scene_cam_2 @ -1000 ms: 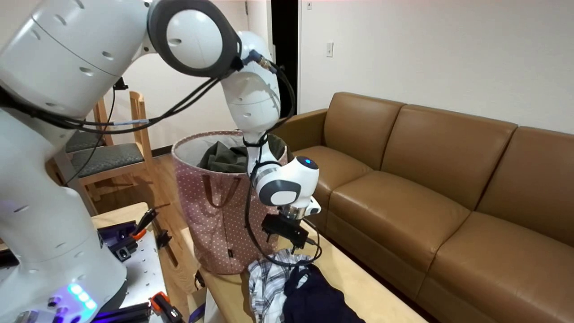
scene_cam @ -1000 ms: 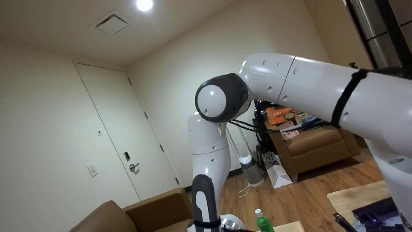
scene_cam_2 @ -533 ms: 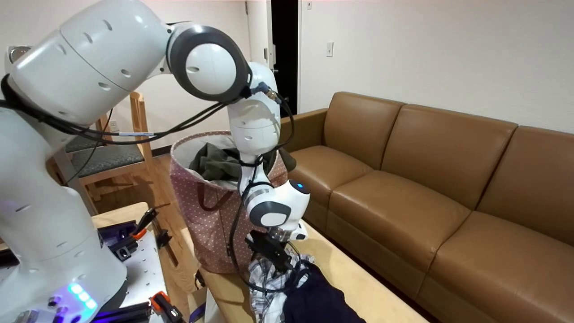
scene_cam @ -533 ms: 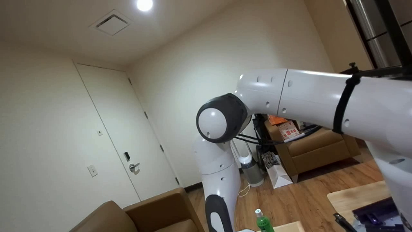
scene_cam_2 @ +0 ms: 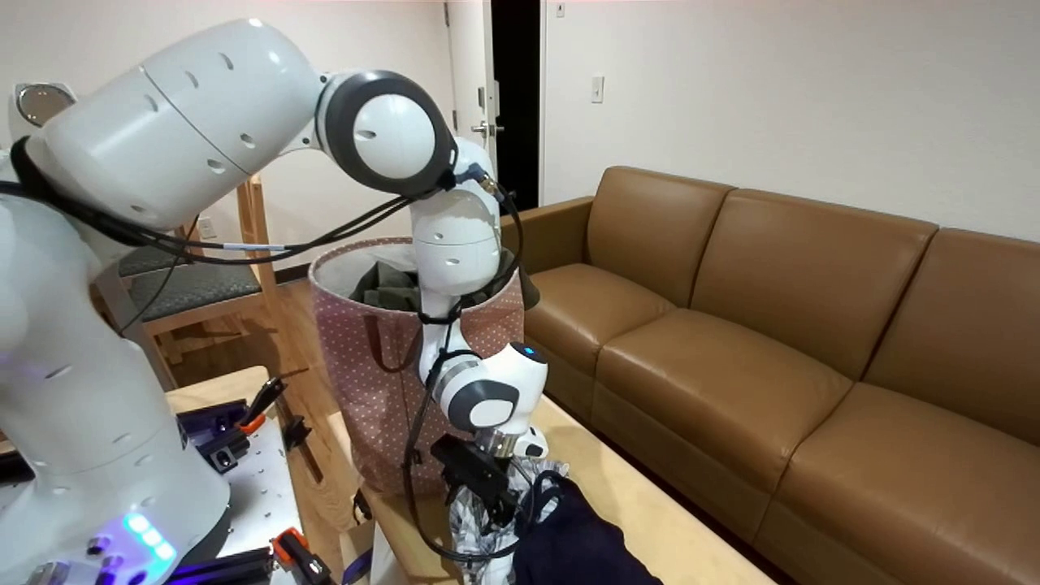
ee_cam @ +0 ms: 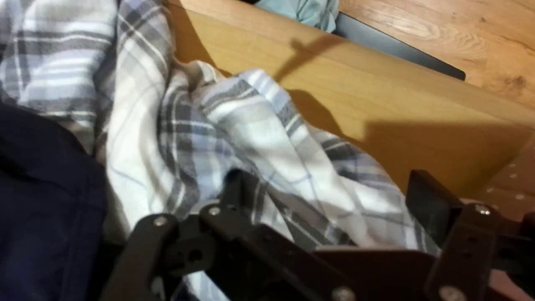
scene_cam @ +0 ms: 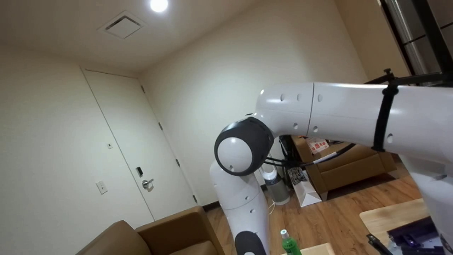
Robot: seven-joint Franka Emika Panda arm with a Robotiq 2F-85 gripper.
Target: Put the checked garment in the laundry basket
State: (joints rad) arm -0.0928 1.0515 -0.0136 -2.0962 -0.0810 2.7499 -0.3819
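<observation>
The checked garment (scene_cam_2: 473, 532), white, grey and pale blue, lies crumpled on the wooden table (scene_cam_2: 650, 512) in an exterior view. It fills the middle of the wrist view (ee_cam: 259, 121). My gripper (ee_cam: 330, 179) is open, its two fingers wide apart, with folds of the garment between them; the left finger (ee_cam: 240, 188) touches or presses into the cloth. In an exterior view the gripper (scene_cam_2: 502, 516) points down at the garment. The laundry basket (scene_cam_2: 357, 366), pink with white dots, stands just behind the garment. Its edge shows in the wrist view (ee_cam: 508, 179).
A dark navy garment (scene_cam_2: 577, 544) lies against the checked one and shows in the wrist view (ee_cam: 46, 209). Dark green cloth (scene_cam_2: 386, 288) is in the basket. A brown sofa (scene_cam_2: 731, 349) runs along the table. A green bottle (scene_cam: 291, 246) shows in an exterior view.
The arm has come down and the gripper has moved lower and slightly left in an exterior view, from above the checked garment to down at it. The garments stay in place.
</observation>
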